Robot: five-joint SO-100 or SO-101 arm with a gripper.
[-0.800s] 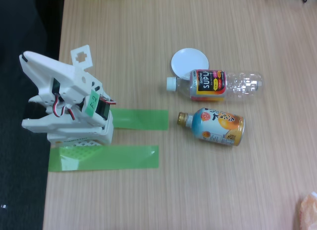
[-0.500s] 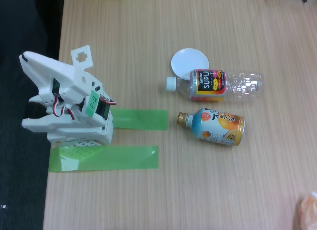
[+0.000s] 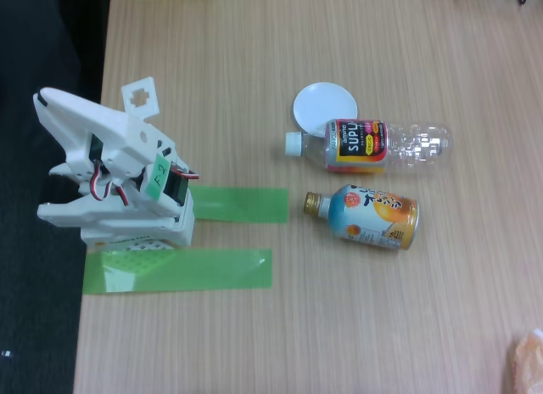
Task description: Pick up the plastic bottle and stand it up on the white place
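Bottle (image 3: 377, 145) lies flat, overlapping disc (image 3: 323, 107) at its 10 o'clock; can (image 3: 365, 215) near at 6 o'clock; folded arm (image 3: 114, 173) well apart at 9 o'clock, gripper state indeterminate

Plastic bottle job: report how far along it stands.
Nothing looks done: the plastic bottle lies on its side, partly over the edge of the white place, beside an orange can-bottle. Nothing is in hand; the arm sits folded at the table's left edge. Picking up and standing the bottle remain.
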